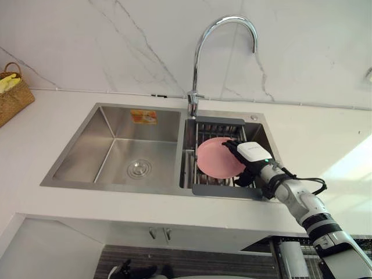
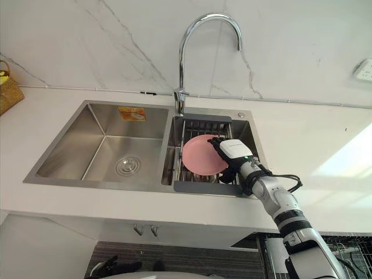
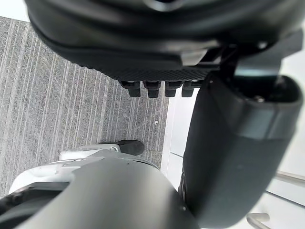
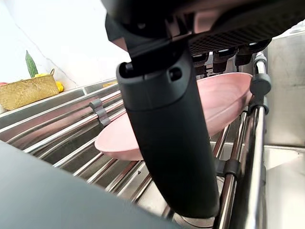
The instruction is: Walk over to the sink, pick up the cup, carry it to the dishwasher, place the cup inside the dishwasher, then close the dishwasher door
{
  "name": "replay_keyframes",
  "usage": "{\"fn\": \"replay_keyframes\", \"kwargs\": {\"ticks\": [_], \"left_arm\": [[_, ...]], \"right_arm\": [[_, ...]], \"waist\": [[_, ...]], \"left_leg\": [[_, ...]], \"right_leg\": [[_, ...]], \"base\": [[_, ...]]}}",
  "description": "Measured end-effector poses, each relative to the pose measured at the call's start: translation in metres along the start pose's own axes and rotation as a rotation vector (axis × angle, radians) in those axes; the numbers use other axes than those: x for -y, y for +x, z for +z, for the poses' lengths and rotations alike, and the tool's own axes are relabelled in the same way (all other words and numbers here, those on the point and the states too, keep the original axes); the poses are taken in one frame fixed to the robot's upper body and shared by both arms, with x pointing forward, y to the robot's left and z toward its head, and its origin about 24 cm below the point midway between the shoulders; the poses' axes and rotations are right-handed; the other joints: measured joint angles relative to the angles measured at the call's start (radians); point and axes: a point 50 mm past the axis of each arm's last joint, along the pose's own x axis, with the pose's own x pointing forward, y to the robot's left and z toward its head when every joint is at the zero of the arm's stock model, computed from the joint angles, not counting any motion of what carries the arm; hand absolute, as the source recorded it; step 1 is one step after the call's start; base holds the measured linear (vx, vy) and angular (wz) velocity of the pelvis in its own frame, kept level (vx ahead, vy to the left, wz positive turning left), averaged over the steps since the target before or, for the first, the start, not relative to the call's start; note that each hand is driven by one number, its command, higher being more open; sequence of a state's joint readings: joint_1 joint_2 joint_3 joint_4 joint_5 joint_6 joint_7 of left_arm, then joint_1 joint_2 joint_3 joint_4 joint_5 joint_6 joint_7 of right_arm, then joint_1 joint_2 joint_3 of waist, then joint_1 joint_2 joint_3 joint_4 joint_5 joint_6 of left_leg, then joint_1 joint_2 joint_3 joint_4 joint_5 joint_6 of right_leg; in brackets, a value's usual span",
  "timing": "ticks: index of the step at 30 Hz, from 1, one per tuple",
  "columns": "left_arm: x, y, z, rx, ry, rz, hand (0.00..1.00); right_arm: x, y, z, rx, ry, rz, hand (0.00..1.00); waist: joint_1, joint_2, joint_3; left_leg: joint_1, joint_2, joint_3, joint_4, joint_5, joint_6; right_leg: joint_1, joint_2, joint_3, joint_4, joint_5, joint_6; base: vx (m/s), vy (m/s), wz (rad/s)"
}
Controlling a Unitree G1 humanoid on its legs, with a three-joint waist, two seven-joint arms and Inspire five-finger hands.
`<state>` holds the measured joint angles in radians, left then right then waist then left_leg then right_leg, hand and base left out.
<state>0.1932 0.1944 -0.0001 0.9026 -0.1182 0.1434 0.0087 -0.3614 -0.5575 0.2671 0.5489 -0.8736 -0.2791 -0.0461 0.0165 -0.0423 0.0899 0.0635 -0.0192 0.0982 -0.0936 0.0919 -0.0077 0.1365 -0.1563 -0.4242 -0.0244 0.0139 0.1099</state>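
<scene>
Beneath marble wall point(image 1: 116, 40) — steel sink point(image 1: 75, 157), white counter point(image 1: 325, 139)

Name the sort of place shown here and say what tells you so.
Most likely a home kitchen: a steel double sink set in a white counter, a curved tap behind it, and a pink plate on a draining rack.

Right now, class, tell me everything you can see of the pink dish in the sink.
The pink dish is round, shallow, plain and matte, plastic-looking, and empty. It lies tilted on the metal bars of the drying rack in the sink's right basin, below the tap. The right hand is open at its right rim, not gripping it.
</scene>
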Motion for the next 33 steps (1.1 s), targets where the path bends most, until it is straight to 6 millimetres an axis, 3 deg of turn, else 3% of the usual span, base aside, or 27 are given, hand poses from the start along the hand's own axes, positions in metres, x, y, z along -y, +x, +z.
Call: {"fn": "replay_keyframes", "kwargs": {"ticks": [23,24,33], "left_arm": [[0.001,0.001,0.003,0.002,0.011,-0.012,1.00],[0.001,0.001,0.003,0.002,0.011,-0.012,1.00],[0.000,0.002,0.002,0.009,0.009,-0.009,1.00]], "right_arm": [[-0.010,-0.001,-0.006,-0.043,-0.042,-0.088,1.00],[-0.010,-0.002,-0.006,-0.042,-0.041,-0.091,0.00],[-0.012,-0.004,-0.006,-0.011,-0.052,-0.123,0.00]], "waist": [[0.020,0.001,0.003],[0.020,0.000,0.003],[0.020,-0.004,0.005]], "left_leg": [[0.008,0.003,-0.010,0.000,0.000,-0.001],[0.008,0.003,-0.010,0.000,0.000,-0.001],[0.006,0.006,-0.006,0.000,-0.008,0.009]], "right_leg": [[0.017,0.007,-0.012,0.000,-0.003,-0.005],[0.018,0.007,-0.012,0.000,-0.003,-0.005],[0.018,0.008,-0.016,0.001,-0.009,-0.006]], "base": [[0.00,0.000,0.00],[0.00,0.000,0.00],[0.00,0.000,0.00]]}}
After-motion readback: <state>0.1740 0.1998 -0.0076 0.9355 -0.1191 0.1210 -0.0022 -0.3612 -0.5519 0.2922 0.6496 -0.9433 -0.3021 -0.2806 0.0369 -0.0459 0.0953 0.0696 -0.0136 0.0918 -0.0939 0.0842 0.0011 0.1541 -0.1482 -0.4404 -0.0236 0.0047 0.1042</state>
